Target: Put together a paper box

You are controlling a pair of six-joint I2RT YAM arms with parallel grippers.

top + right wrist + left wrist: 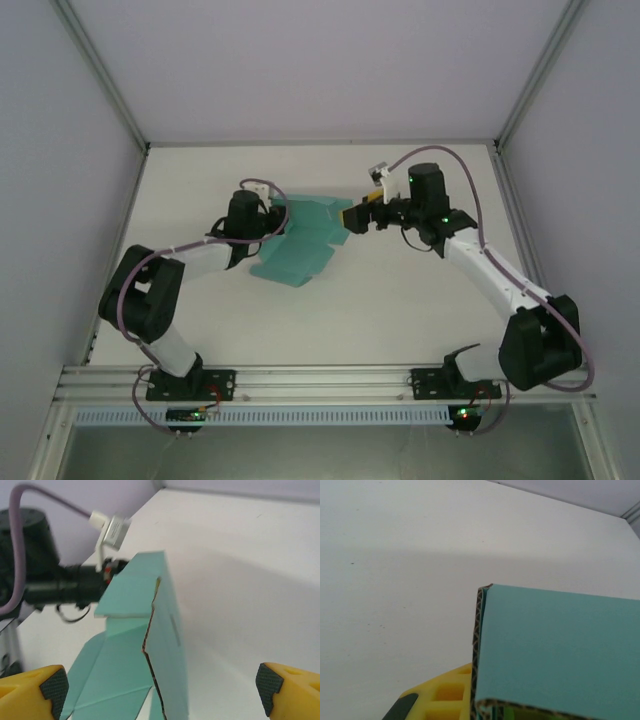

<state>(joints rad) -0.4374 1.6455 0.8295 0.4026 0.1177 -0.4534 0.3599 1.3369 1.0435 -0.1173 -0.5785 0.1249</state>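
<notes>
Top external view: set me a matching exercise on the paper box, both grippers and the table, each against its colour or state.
Things:
1. paper box
2. left gripper
3. right gripper
4. table

Colour or state:
A. open, fingers wide apart
B. white
C. teal, partly folded
D. shut on the paper box's edge

Pairs: 1-C, 2-D, 3-A, 4-B

Bench [400, 300]: showing a plain white top.
Walls [300, 60]: enclosing it on three sides.
Rail [320, 378]: running along its near edge.
</notes>
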